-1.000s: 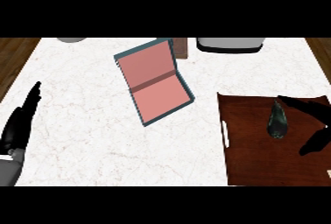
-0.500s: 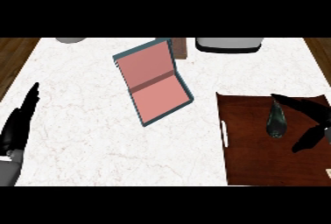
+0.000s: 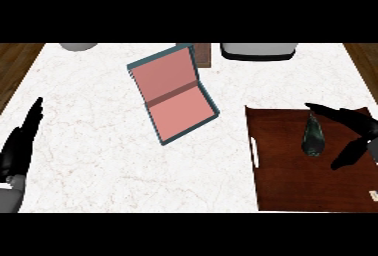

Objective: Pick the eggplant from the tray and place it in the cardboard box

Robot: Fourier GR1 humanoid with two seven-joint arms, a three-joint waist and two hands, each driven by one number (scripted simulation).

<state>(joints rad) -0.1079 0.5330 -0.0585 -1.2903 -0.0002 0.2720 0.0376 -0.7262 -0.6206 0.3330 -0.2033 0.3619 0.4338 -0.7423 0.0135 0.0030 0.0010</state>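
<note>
- I saw a white marble counter point(image 3: 96, 165) with wood floor at its corners.
- My left hand point(image 3: 21, 145) rested open at the left edge.
- The pink-lined box point(image 3: 174, 97) sat mid-counter.
- The eggplant point(image 3: 314, 135) lay on the brown tray point(image 3: 295, 185), my right hand point(image 3: 353, 131) spread open around it.

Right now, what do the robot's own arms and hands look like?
Both hands are plain black, with slim tapering fingers and a thumb. The left hand joins a rounded grey forearm at the lower left corner. The right hand shows; only a sliver of its grey forearm is in view. No cables or markings show.
</note>
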